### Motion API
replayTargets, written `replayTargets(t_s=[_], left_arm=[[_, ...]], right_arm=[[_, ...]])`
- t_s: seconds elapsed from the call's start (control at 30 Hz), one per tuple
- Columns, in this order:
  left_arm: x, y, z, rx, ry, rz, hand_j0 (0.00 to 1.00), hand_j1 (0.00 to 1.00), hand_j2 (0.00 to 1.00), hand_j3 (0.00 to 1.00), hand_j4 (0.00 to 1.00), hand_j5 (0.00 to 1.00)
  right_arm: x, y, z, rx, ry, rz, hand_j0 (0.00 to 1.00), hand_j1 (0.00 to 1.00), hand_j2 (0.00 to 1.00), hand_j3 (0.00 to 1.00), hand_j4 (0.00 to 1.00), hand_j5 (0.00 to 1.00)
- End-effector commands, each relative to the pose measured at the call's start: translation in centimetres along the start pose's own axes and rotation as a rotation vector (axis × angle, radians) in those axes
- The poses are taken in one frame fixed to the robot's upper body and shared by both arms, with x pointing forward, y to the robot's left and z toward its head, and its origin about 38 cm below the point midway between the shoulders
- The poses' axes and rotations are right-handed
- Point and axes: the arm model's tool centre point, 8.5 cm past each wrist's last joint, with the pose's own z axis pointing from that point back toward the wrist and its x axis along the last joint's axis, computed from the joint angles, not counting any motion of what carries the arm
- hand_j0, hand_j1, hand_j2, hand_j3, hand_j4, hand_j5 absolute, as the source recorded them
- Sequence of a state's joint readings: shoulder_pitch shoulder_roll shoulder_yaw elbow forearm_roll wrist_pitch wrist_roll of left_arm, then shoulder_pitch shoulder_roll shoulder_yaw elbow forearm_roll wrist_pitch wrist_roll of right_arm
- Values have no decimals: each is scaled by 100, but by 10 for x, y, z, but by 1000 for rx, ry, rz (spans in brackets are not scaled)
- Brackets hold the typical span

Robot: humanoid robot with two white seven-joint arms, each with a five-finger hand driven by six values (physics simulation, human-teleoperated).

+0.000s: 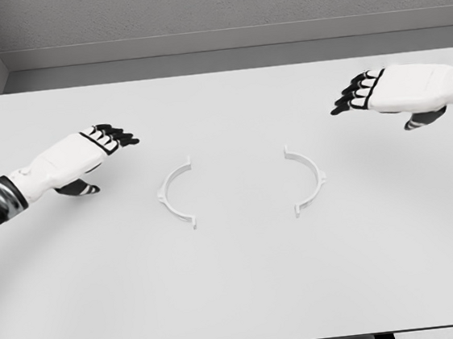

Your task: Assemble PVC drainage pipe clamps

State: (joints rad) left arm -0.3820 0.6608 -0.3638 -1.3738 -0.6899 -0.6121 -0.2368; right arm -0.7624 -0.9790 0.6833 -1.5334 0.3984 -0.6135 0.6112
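Fingers of both the left hand point(79, 156) and right hand point(409, 90) extend empty above the table point(240, 297), two clamp halves point(177, 194) point(306, 180) lying apart mid-table, ungrasped; next likely reaching for each.

Everything here looks pretty plasticky. The two half-ring clamps, left clamp half point(176, 193) and right clamp half point(307, 179), read as smooth white plastic, matt, barely any shine. The table point(239, 289) under them is a flat, matt off-white sheet, totally smooth. Left of the clamps, the left hand point(79, 156) has a glossy white hard shell with black rubbery-looking fingers, and its wrist looks like shiny metal. The right hand point(400, 90), right of the clamps, has the same finish. The back wall point(225, 4) looks rough, like grey concrete.
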Motion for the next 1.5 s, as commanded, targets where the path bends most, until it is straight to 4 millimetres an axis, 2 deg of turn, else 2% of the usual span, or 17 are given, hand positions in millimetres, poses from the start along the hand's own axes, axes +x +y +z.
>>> replayTargets(t_s=[0.0, 0.03, 0.23, 0.4, 0.5, 0.8, 0.87, 1.27, 1.47], left_arm=[[4, 1, -2, 7, -12, 3, 100, 100, 100, 100, 100, 100], [4, 2, -4, 9, -15, 1, 100, 100, 100, 100, 100, 100], [17, 6, -13, 27, -52, -4, 100, 100, 100, 100, 100, 100], [24, 0, -20, 2, -68, 4, 100, 100, 100, 100, 100, 100], [28, -1, -23, 7, -75, 12, 100, 100, 100, 100, 100, 100], [50, 2, -38, 28, -134, 10, 100, 100, 100, 100, 100, 100], [50, 1, -38, 27, -136, 10, 100, 100, 100, 100, 100, 100], [54, -5, -43, 18, -146, 26, 100, 100, 100, 100, 100, 100], [57, -9, -46, 18, -149, 38, 100, 100, 100, 100, 100, 100]], right_arm=[[1, 10, -6, 20, -12, -29, 82, 82, 82, 82, 82, 82], [6, 10, -15, 8, -34, -32, 76, 76, 76, 76, 76, 76], [9, 17, -17, 25, -36, -32, 77, 77, 77, 77, 77, 77], [13, 29, -24, 75, -25, 6, 78, 78, 78, 78, 78, 78], [25, 40, -39, 121, -55, 34, 78, 78, 78, 78, 78, 78], [37, 53, -45, 159, -77, 55, 78, 78, 78, 78, 78, 78], [43, 57, -49, 176, -93, 70, 78, 78, 78, 78, 78, 78], [43, 60, -53, 191, -86, 84, 78, 78, 78, 78, 78, 78], [45, 64, -62, 194, -89, 82, 78, 78, 78, 78, 78, 78]])
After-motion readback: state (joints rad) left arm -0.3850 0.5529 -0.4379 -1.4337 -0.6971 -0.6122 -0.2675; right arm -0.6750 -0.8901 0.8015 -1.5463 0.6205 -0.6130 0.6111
